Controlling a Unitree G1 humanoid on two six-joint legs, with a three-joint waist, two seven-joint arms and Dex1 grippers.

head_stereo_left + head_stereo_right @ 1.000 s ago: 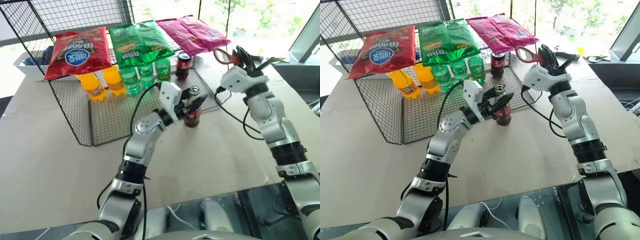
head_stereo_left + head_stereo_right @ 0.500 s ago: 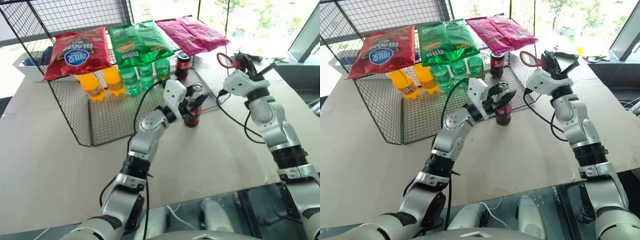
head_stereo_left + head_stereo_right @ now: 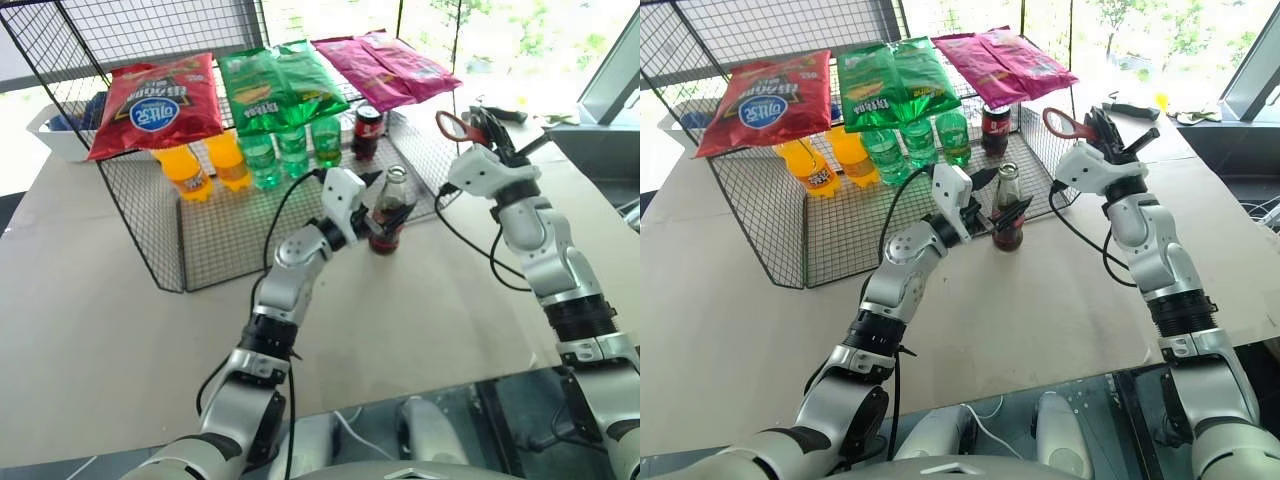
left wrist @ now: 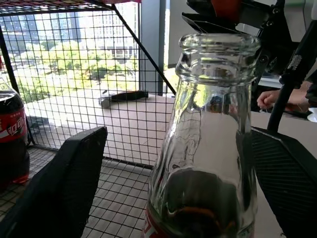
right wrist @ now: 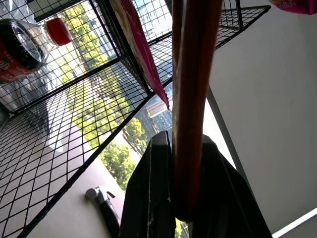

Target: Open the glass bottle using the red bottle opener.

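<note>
Now the glass bottle [image 3: 392, 208] is standing uncapped on the worktop [image 3: 90, 300] beside the wire rack [image 3: 150, 235], between the left gripper's [image 3: 997, 198] wide jaws. Right gripper [image 3: 487, 128] is clamping the red bottle opener [image 3: 455, 125]; withdrawing should avoid tipping it.

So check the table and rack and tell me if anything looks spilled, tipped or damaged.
Nothing stands out. The slim clear-glass cola bottle stands upright on the paper-covered table, mouth uncapped, no liquid around it. The open left gripper flanks it. The right gripper holds the flat red bottle opener. The plastic bottles in the wire rack stand upright.
</note>
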